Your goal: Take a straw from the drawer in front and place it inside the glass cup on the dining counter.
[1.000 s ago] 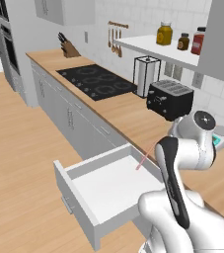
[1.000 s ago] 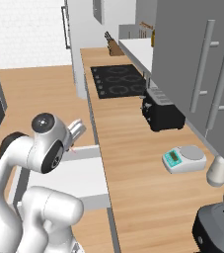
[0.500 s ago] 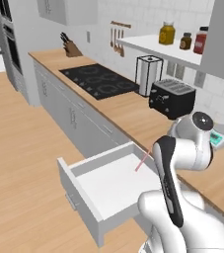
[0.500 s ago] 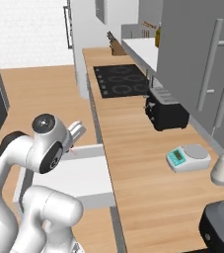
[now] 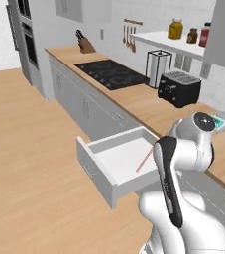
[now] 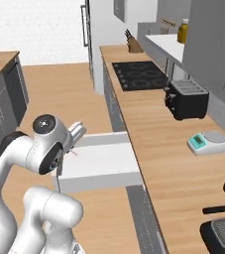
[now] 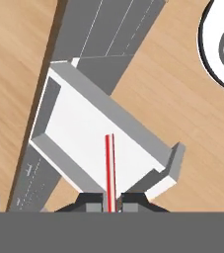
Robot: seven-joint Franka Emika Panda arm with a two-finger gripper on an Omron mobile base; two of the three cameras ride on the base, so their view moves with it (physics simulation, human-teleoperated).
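The straw (image 7: 109, 168) is clamped between the jaws and now hangs above the open drawer (image 7: 98, 143), lifted clear of its floor. Over the last second both base views have swung, so the base is turning; carrying to the glass cup comes next.

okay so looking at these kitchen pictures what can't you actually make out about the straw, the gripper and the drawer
- Straw: its bent end can't be made out; in the hand view its near end runs between the fingertips into the bottom band; in the left base view the arm covers its upper end.
- Gripper: only the fingertips rise at the hand view's bottom.
- Drawer: the robot's body hides its right part in the left base view.
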